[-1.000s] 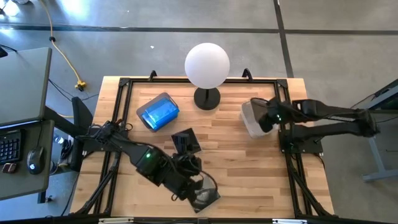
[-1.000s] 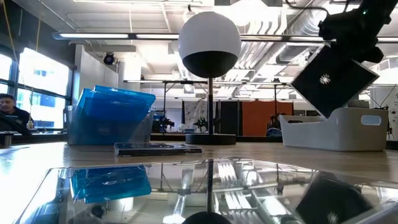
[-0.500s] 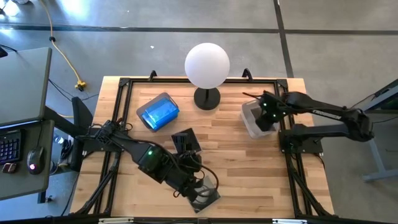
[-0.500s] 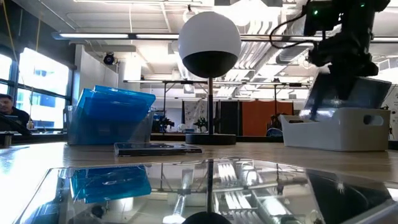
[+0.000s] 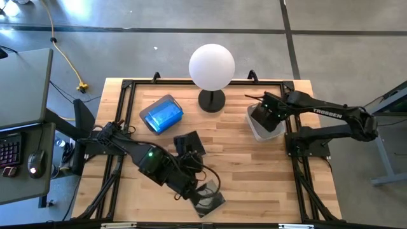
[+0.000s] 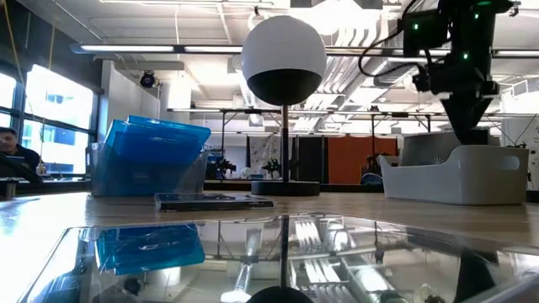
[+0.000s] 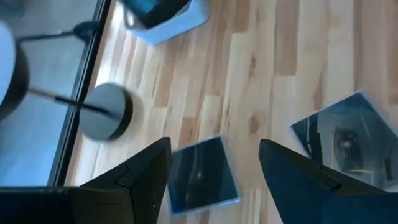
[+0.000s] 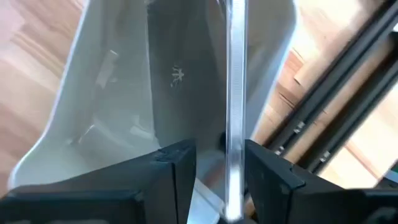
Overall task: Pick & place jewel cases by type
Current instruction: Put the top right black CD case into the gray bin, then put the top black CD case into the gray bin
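The right gripper (image 8: 214, 162) hangs inside the pale bin (image 5: 257, 130), fingers parted around an on-edge dark jewel case (image 8: 180, 81) that could snag on lift-out, while the left gripper (image 7: 214, 165), fingers wide apart, has open table around two flat dark cases (image 7: 202, 177)

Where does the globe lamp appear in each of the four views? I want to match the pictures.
High view: the lamp stands at the middle of the table's far edge.
Low view: centre, with the globe high on a thin stem.
Left wrist view: its round base shows at the left.
Right wrist view: not in it.
Shared landmark: the white bin, right of the lamp in the high and low views, fills the right wrist view.
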Robot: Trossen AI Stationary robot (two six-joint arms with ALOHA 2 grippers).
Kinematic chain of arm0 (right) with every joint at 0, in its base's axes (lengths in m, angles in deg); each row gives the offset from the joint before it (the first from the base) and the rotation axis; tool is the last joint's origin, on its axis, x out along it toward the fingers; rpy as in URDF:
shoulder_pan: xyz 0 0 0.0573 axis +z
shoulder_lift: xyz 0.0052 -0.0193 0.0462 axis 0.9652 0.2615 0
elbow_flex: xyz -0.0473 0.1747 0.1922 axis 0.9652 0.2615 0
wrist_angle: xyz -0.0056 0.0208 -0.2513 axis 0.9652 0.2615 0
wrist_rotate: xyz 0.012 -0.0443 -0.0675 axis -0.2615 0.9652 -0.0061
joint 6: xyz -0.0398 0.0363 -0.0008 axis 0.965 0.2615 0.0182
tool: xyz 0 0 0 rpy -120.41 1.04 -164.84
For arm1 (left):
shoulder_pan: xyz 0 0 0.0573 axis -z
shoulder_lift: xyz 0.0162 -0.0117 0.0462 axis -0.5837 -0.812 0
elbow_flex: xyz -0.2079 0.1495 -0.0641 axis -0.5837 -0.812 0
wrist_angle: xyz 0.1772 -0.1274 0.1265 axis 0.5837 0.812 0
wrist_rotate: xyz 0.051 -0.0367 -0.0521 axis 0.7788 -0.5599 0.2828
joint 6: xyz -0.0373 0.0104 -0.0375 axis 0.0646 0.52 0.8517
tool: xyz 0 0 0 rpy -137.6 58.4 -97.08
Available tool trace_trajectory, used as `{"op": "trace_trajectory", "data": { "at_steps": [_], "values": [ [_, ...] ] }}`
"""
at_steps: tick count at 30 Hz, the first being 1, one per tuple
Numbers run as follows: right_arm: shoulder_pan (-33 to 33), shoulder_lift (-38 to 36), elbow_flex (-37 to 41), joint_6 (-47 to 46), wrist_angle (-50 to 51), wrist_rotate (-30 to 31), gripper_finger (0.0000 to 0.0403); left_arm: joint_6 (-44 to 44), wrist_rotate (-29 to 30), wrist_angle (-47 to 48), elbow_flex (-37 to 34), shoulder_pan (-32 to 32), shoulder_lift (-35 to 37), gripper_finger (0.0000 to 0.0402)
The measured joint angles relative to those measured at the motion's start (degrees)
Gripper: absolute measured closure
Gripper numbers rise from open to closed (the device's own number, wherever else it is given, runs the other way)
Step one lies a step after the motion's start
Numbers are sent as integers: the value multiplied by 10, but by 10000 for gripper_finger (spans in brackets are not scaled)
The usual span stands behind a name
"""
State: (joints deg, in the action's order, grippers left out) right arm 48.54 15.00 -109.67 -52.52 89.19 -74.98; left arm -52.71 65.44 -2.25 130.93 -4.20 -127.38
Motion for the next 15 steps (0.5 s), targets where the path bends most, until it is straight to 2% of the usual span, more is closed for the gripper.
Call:
{"op": "trace_trajectory", "data": {
  "at_steps": [3,8,12,15],
  "values": [
    [0,-3,-42,3,54,0,280,43,4,25,0,6,9,160],
    [10,-7,-133,-10,113,10,281,58,-4,24,1,29,26,160],
    [46,-13,-172,-12,81,-20,282,77,-6,23,0,57,27,160],
    [91,-15,-164,-33,-2,-68,282,113,2,21,-8,85,33,160]
  ]
}}
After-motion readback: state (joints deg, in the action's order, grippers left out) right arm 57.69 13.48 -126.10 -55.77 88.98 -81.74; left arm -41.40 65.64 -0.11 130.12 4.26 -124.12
